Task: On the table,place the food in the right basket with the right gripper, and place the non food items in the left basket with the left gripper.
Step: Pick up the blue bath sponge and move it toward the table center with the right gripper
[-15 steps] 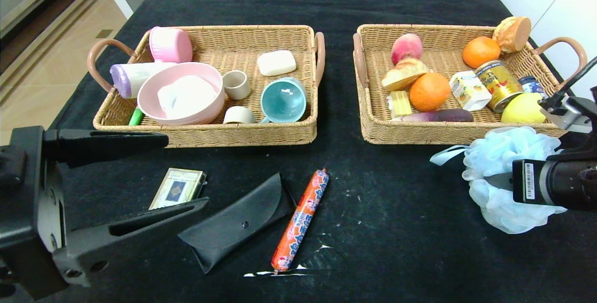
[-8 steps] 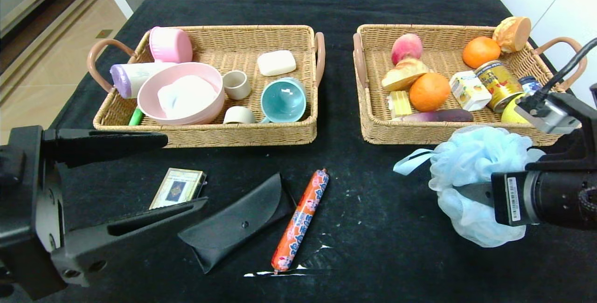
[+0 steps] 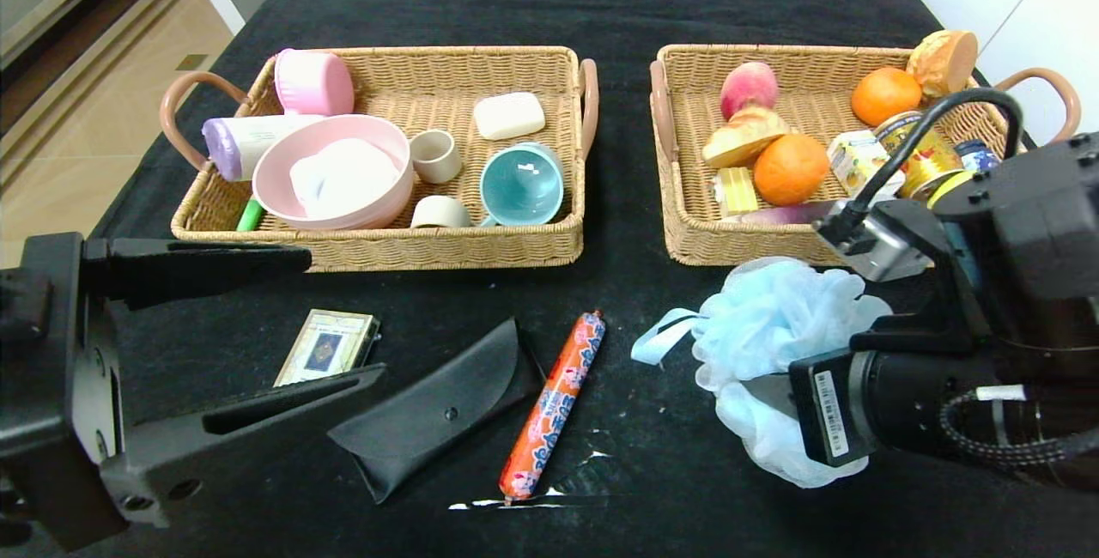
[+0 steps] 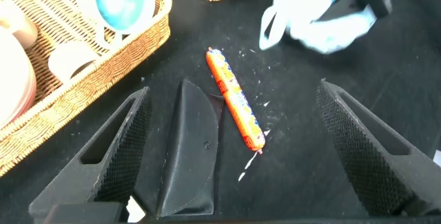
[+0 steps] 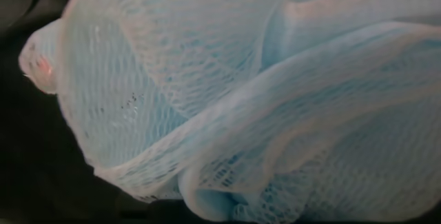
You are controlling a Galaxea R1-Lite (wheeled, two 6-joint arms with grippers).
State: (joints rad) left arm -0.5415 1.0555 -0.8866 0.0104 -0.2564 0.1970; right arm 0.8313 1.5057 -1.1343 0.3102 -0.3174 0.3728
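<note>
My right gripper [image 3: 760, 391] is shut on the fluffy light-blue bath pouf [image 3: 773, 330], held above the table [image 3: 687, 481] in front of the right basket [image 3: 687, 236]; the pouf [image 5: 227, 100] hides its fingers. My left gripper [image 3: 343, 318] hangs open at the near left, with the black pouch [image 4: 186, 148] and the orange-red sausage stick [image 4: 234, 107] below its wide jaws. The sausage [image 3: 554, 403], pouch [image 3: 442, 412] and gold-edged card box [image 3: 326, 348] lie on the cloth. The soap bar [image 3: 509, 115] is in the left basket [image 3: 429, 247]. The white carton [image 3: 859, 163] is in the right basket.
The left basket holds a pink bowl [image 3: 330, 170], a teal cup [image 3: 521, 184] and small beige cups. Oranges [image 3: 790, 167], a peach, bread and a gold can [image 3: 923, 154] fill the right basket. A strip of black cloth separates the baskets. White scuffs mark the cloth near the sausage's near end.
My right arm has carried the pouf leftward and slightly nearer, from the table's right edge to in front of the right basket's left half. The left gripper has not moved.
</note>
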